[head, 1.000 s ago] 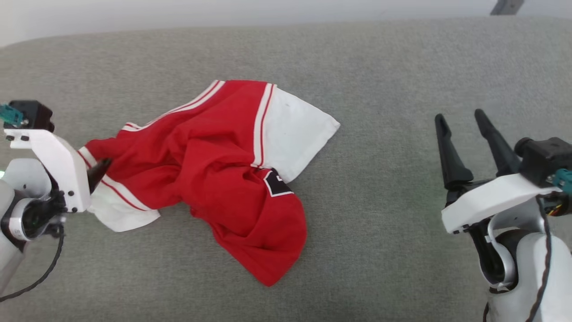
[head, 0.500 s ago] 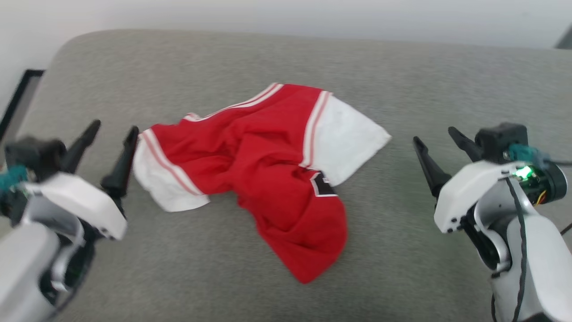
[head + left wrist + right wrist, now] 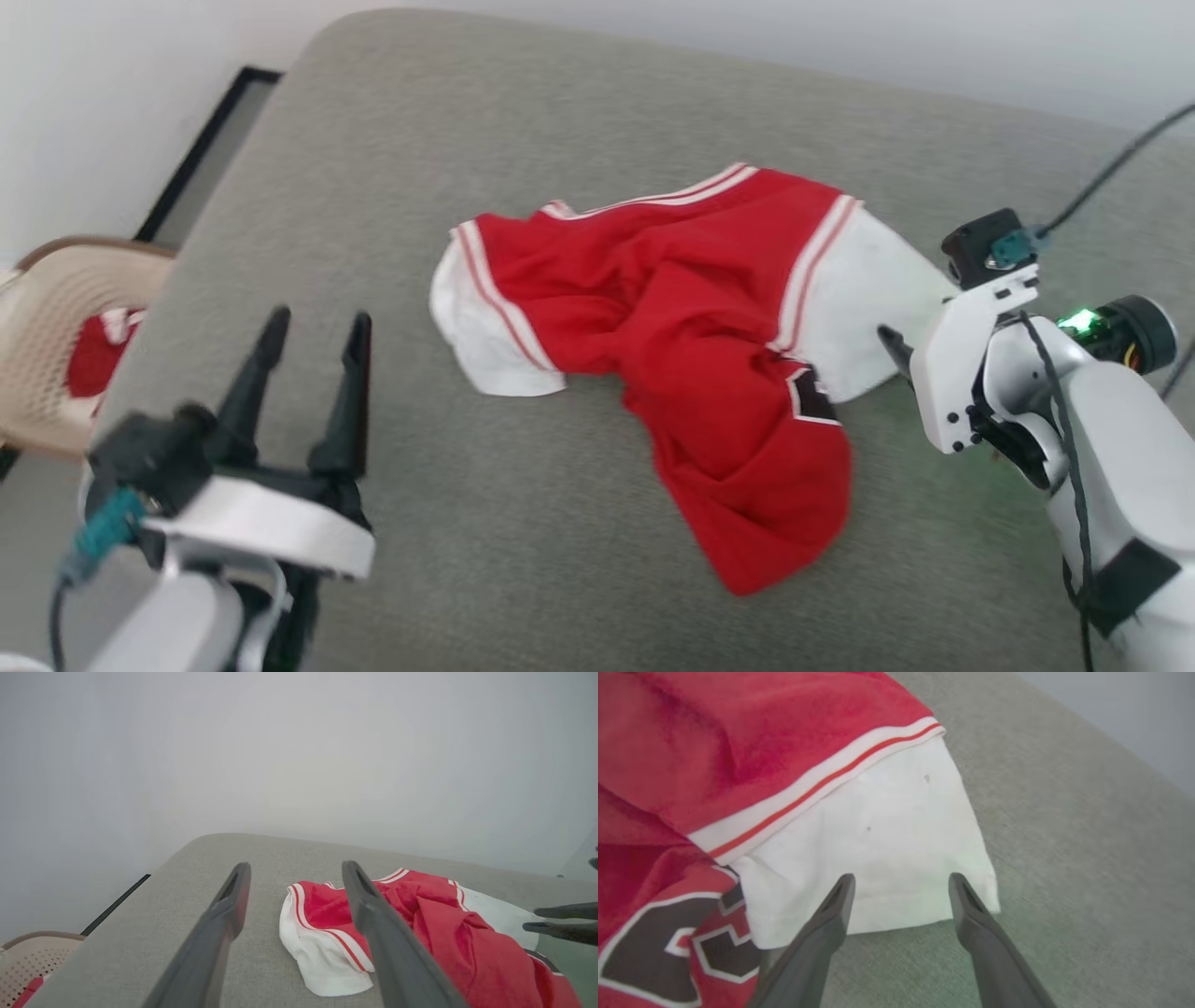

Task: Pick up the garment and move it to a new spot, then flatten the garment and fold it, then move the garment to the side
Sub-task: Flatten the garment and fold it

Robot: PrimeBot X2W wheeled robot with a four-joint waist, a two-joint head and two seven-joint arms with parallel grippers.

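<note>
much open cushion [image 3: 467, 140] around garment [image 3: 672, 308]

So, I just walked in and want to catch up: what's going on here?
A two-armed robot is handling a crumpled red jersey on a grey cushion. Neither gripper holds it. The right gripper is open, fingers at the edge of the white sleeve; the left gripper is open, off to the side, apart from the cloth.
</note>
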